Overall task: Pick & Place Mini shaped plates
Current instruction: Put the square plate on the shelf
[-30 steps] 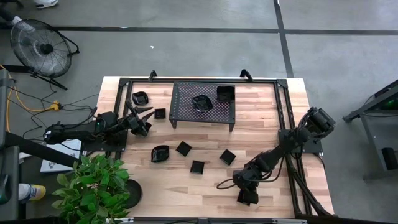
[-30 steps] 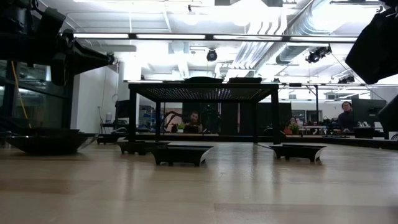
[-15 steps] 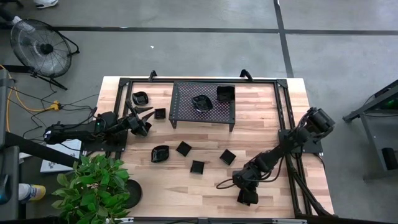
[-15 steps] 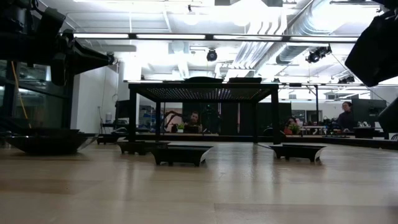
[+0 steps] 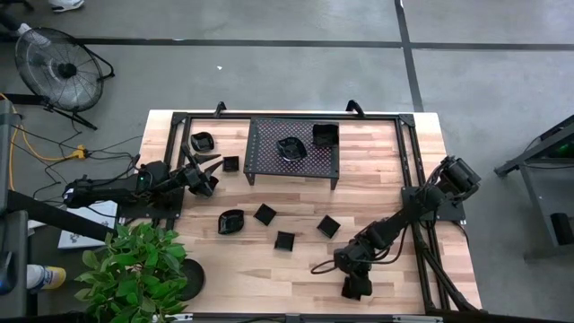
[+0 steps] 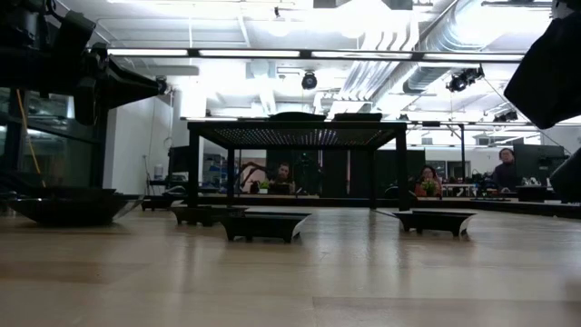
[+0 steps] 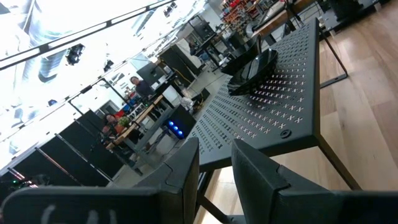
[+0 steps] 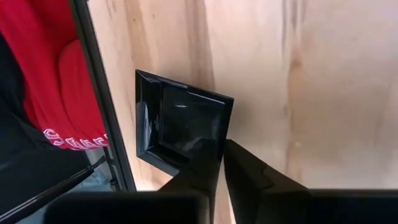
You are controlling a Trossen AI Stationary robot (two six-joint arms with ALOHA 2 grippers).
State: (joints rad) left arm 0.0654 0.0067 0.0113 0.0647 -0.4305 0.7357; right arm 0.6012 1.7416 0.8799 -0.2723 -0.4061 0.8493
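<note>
Two end effectors frame a wooden bench [image 5: 377, 144] scattered with small glossy black plates. At the near edge, the right end effector [image 8: 222, 152] has its fingers pinched almost together on the rim of a square plate [image 8: 180, 121] lying flat beside the bench's metal frame. The left end effector [image 5: 208, 170], fingers a narrow gap apart and holding nothing, hovers beside the perforated rack [image 5: 293, 163], which carries a scalloped plate [image 5: 291, 148] and another square plate [image 5: 325, 135]. Four more plates [image 5: 264, 213] lie loose in front of the rack.
</note>
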